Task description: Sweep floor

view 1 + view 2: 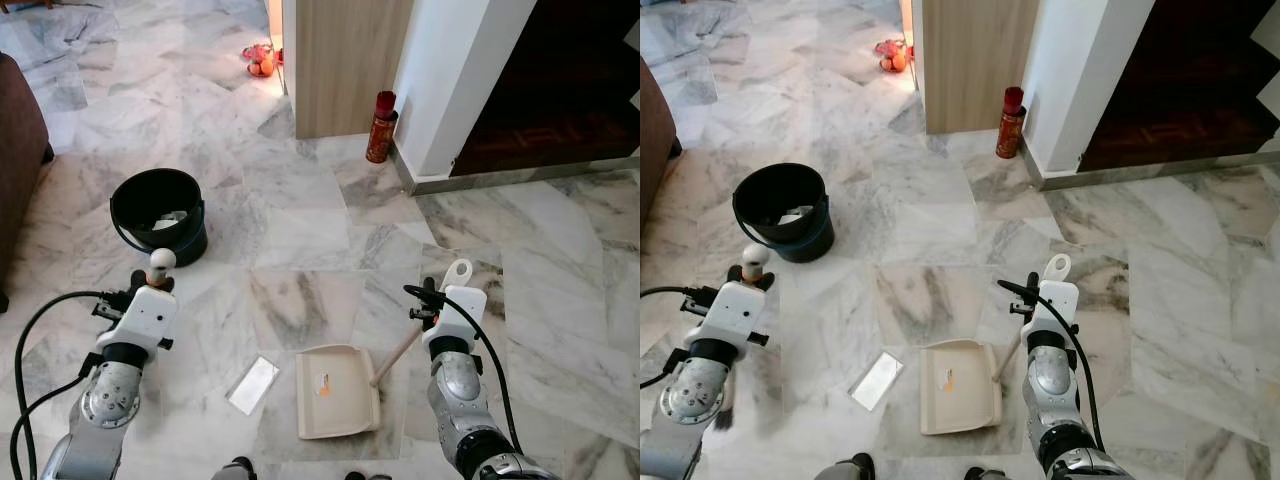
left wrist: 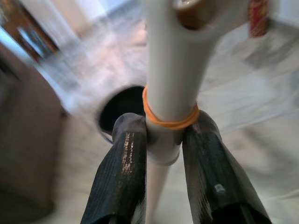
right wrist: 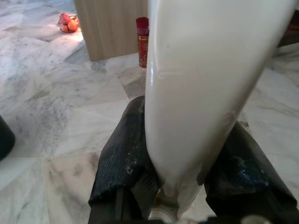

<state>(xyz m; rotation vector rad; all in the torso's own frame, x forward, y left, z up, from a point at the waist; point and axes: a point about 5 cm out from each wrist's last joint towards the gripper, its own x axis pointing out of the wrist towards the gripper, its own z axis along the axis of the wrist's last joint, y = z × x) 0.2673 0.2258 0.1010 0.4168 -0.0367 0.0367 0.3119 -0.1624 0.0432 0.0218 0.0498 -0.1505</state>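
Both head views look forward and steeply down from standing height onto marble floor, sharing the bucket (image 1: 158, 213) at ten o'clock, the dustpan (image 1: 337, 391) near six and the can (image 1: 380, 127) at one. The left wrist view looks close along its fingers (image 2: 117, 172) and a white pole (image 2: 171, 74) toward the bucket. The right wrist view looks equally close along its fingers (image 3: 122, 162) and a cream handle (image 3: 201, 79) toward the can.

Home interior: marble-tile floor (image 1: 300, 230), brown sofa edge (image 1: 15, 150), wooden panel (image 1: 345, 60), white pillar (image 1: 440, 70), black bucket (image 1: 158, 215), dustpan (image 1: 337, 392).
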